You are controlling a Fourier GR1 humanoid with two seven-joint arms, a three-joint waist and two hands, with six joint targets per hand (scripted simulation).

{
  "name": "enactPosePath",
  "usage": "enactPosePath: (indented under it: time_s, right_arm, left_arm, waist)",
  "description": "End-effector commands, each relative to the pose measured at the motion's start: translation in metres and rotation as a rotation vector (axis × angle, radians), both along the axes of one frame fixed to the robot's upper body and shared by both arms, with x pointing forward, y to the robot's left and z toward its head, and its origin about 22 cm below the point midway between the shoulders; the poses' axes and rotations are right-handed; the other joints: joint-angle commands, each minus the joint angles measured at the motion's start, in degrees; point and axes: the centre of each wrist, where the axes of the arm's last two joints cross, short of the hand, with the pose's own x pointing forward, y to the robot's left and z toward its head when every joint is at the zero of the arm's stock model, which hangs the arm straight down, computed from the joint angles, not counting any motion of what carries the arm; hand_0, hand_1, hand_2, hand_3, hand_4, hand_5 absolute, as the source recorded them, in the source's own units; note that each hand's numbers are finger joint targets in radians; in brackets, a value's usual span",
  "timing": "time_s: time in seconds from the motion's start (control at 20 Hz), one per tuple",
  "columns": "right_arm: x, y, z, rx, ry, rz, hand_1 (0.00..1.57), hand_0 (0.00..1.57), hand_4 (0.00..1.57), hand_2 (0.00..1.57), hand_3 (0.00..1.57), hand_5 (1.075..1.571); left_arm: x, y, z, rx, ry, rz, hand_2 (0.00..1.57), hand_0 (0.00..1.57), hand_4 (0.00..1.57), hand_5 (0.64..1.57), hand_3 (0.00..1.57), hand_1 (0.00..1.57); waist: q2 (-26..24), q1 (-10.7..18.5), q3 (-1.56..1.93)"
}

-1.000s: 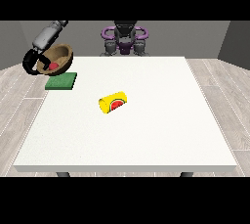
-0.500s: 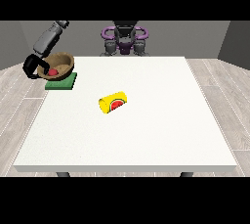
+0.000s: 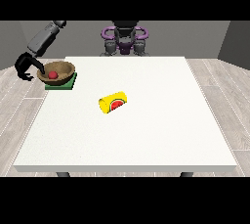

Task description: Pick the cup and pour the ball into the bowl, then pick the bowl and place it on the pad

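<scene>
Fingers (image 3: 23, 71) of the hand (image 3: 24, 66) at the view's left curl downward just beside the left rim of the bowl; whether they touch or grip that rim cannot be told. Grey forearm (image 3: 45, 38) slopes up and to the right from this hand toward the top of the view. No second hand is visible.

Brown wooden bowl (image 3: 62, 67) sits upright on the green pad (image 3: 66, 84), which lies flat at the far left corner of the white worktop (image 3: 146, 130). Pad edge shows along the front and right of the bowl. Red ball (image 3: 52, 75) rests inside the bowl, left of its centre.

Yellow cup (image 3: 113, 102) lies on its side near the middle of the worktop, well apart from the bowl, its curved side with a watermelon-slice picture turned toward the camera and slightly right.

Robot torso (image 3: 125, 39), dark with purple rings, stands behind the far edge of the worktop.
</scene>
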Motion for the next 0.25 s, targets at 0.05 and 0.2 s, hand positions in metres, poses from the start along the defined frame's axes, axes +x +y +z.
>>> enactPosePath:
  time_s: [0.05,0.2]
  right_arm:
    - [-0.003,-0.016,0.036,0.042,-0.022,0.009,0.32,0.32,0.00,0.40,0.52,1.493]
    - [-0.006,-0.020,0.046,0.041,-0.006,0.024,0.13,0.13,0.00,0.28,0.38,1.467]
  left_arm:
    - [0.003,0.004,-0.014,0.000,0.023,-0.012,0.00,0.00,0.00,1.515,0.00,0.00]
    - [0.013,0.006,-0.040,0.001,0.087,-0.016,0.00,0.00,0.00,1.515,0.00,0.00]
  waist:
    - [-2.0,0.9,-0.06]
    - [-5.1,-0.1,-0.10]
